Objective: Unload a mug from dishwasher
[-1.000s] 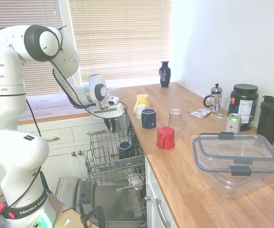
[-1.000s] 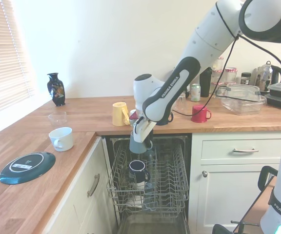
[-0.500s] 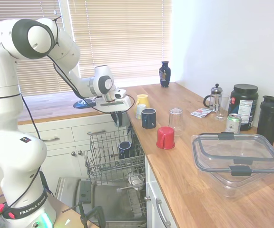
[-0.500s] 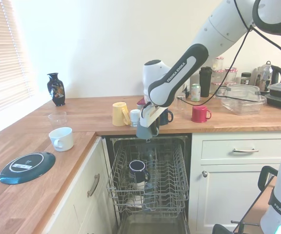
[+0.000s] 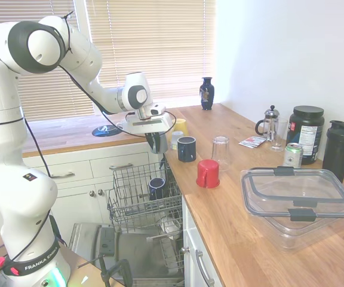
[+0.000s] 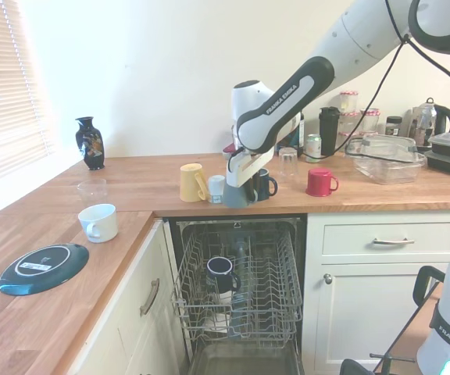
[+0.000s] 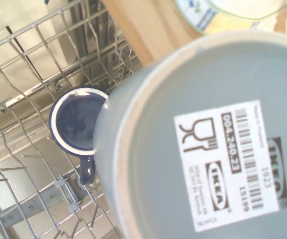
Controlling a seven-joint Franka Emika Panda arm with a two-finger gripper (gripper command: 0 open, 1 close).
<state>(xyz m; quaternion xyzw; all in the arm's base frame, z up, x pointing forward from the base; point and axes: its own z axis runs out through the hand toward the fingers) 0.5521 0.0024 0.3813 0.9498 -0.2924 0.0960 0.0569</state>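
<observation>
The slate-grey mug (image 6: 237, 195) hangs mouth down, with my gripper (image 6: 240, 183) shut on it. It is level with the wooden counter's front edge (image 6: 287, 211), above the back of the dishwasher rack (image 6: 266, 306); whether it touches the wood I cannot tell. From the other side, the mug (image 5: 158, 144) and gripper (image 5: 157, 137) sit beside the counter's end, over the rack (image 5: 126, 200). The wrist view is filled by the mug's labelled base (image 7: 208, 149). The dishwasher door (image 5: 133, 256) lies dropped open.
A dark navy mug (image 6: 222, 273) stands in the rack. Close behind the held mug on the counter are a yellow mug (image 6: 191, 182), a small pale cup (image 6: 216, 188) and a navy mug (image 6: 265, 184). Further right are the red cup (image 6: 319, 182), a glass (image 5: 220, 152) and a plastic container (image 5: 297, 200).
The gripper has carried the grey mug up and across to the counter's edge.
</observation>
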